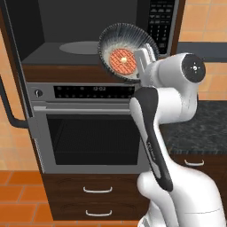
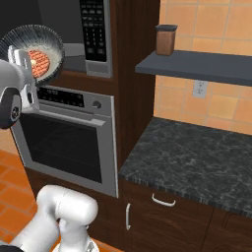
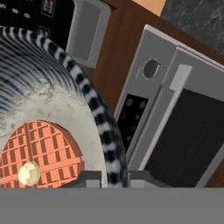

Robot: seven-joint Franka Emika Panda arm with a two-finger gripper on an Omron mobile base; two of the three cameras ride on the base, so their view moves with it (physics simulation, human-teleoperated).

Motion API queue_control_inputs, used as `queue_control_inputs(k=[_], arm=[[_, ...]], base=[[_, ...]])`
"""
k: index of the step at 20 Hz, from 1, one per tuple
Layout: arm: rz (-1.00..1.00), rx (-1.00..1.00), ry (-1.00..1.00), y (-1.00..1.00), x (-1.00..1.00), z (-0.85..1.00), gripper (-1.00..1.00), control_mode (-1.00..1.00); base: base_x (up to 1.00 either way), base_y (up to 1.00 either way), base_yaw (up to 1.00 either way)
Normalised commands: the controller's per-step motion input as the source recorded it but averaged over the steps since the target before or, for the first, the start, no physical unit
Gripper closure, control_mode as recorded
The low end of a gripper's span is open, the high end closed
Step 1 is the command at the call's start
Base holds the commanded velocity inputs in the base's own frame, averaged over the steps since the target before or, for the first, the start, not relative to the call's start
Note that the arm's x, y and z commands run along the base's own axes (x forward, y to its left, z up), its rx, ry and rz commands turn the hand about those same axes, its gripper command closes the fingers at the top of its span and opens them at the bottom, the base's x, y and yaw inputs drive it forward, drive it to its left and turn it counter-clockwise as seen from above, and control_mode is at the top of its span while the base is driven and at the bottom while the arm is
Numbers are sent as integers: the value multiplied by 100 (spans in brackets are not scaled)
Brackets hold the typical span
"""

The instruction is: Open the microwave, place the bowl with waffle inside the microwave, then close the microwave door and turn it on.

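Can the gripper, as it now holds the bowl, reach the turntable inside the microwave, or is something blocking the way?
Probably yes. The gripper grips the bowl by its rim, in front of the open microwave. The turntable lies bare, and the microwave door is swung aside.

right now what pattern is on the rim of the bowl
Black-and-white stripes ring the rim of the bowl, clearest in the hand view.
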Motion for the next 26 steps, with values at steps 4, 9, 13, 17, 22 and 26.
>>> queue_control_inputs(k=[4,9,13,17,22,26], arm=[[-5,1,3,23,57,69,100,-100],[-9,0,9,37,59,54,100,-100],[-11,-3,29,25,73,16,100,-100],[-10,-7,28,22,76,0,100,-100],[-6,-6,3,28,76,0,100,-100],[-3,-2,0,12,78,-2,100,-100]], base=[[0,0,0],[0,0,0],[0,0,0],[0,0,0],[0,0,0],[0,0,0]])
